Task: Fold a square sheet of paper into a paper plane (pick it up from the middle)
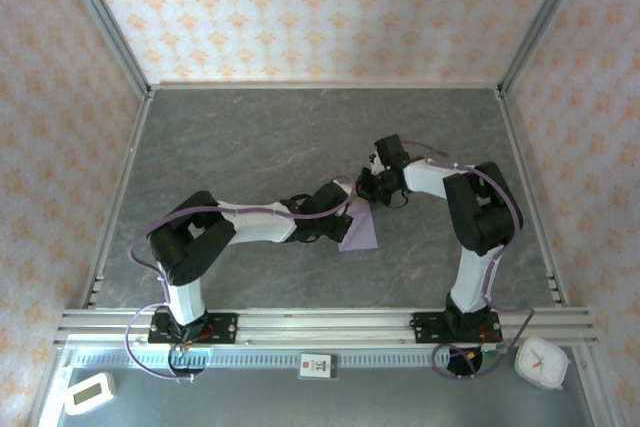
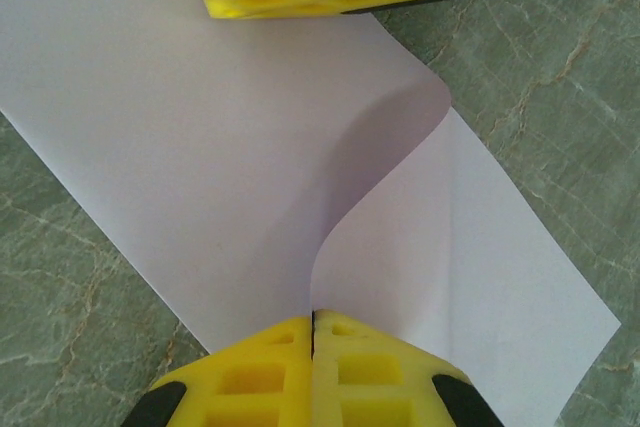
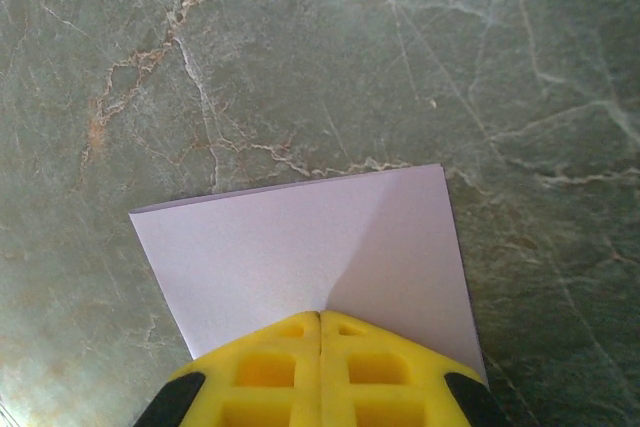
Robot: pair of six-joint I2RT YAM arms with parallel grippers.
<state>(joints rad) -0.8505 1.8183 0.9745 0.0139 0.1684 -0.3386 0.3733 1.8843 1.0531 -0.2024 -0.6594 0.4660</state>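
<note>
Lavender paper sheet (image 1: 360, 230) lies on the grey marbled worktop (image 1: 250, 137), just off centre toward 4 o'clock in the top view, between the two arms. Left end effector (image 2: 313, 319) is closed, fingers pinched on the sheet's edge at 6 o'clock of its wrist view, where a flap of paper bows upward toward 1 o'clock. Right end effector (image 3: 319, 317) is also closed, pressing on top of the sheet at 6 o'clock of its own view, with the paper spreading toward 12 o'clock.
</note>
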